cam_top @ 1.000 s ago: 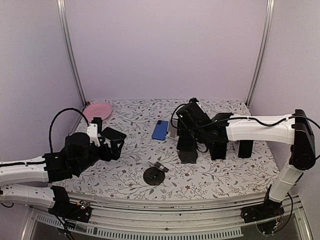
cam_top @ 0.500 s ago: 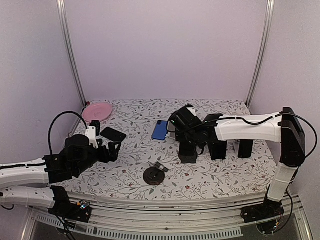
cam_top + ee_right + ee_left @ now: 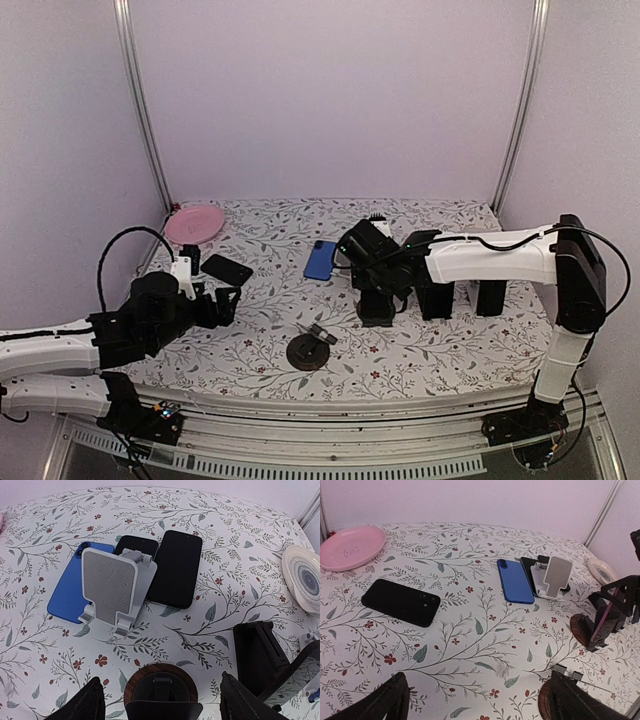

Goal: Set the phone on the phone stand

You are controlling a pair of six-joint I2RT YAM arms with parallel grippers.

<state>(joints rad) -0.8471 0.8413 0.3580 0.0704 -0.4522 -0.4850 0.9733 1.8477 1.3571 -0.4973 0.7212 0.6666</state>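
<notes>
A black phone lies flat on the flowered table, also in the left wrist view. My left gripper is open and empty, just short of it. A blue phone lies mid-table next to a grey folding phone stand, with two more black phones behind it. My right gripper is open and empty, and it straddles a round wood-rimmed stand. Another round-based stand sits near the front.
A pink plate sits at the back left. Black upright stands are to the right of my right gripper. A white round charger pad lies at the right. Metal frame posts rise at both back corners.
My left gripper has barely moved, still just short of the black phone, which stays flat on the table. My right gripper has shifted a little lower.
</notes>
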